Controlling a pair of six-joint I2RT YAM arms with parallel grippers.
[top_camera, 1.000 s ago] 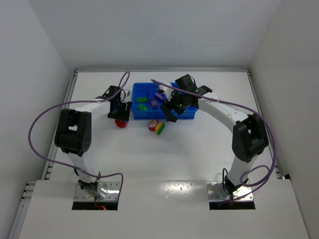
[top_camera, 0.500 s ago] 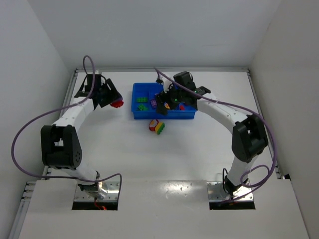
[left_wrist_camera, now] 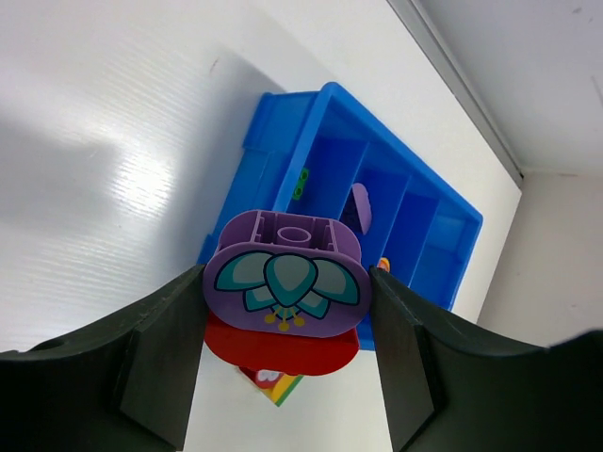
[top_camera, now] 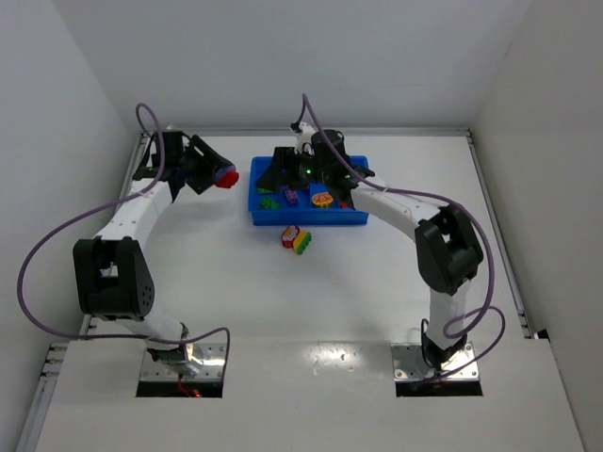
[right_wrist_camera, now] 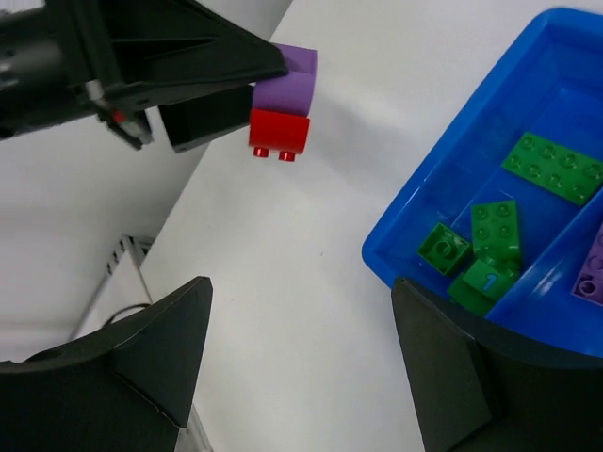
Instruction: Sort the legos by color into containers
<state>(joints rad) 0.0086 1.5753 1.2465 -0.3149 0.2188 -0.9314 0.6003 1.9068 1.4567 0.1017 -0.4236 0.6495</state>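
Holding: my left claw point(left_wrist_camera: 285, 325) is clamped on a purple-and-red stack point(left_wrist_camera: 283, 292), raised clear of the worktop point(top_camera: 377, 282) and off the left end of the tray point(top_camera: 311, 220).
Right claw: my right claw point(right_wrist_camera: 297, 363) stands wide with nothing between its jaws. It hangs over the tray's left end and faces the stack.
Step in hand: splitting a two-colour piece, by my reading (both claws are gathered round one brick pair, and neither is placed to drop anything).
Next move calls for: bringing the right claw up to the stack and squaring its jaws to one half only. The red half shows freest in the right wrist view. After that, a straight pull apart while the left grip holds firm.
Tray, end compartment nearest the stack: green bricks point(right_wrist_camera: 490, 231), several, lying loose.
Tray, second compartment: a purple brick point(right_wrist_camera: 592, 268), only partly in the right wrist view.
Tray, third compartment: a yellow-and-red piece point(top_camera: 322, 199) (too small from overhead to say more).
Unsorted: a loose stack point(top_camera: 297, 238) of red, yellow and green on the worktop, just in front of the tray.
In the way: little, as my left jaws grip only the purple half, so room is left on the red half for a second grip. The tray's end wall lies below the gap between the claws, low enough to pass over, I judge.
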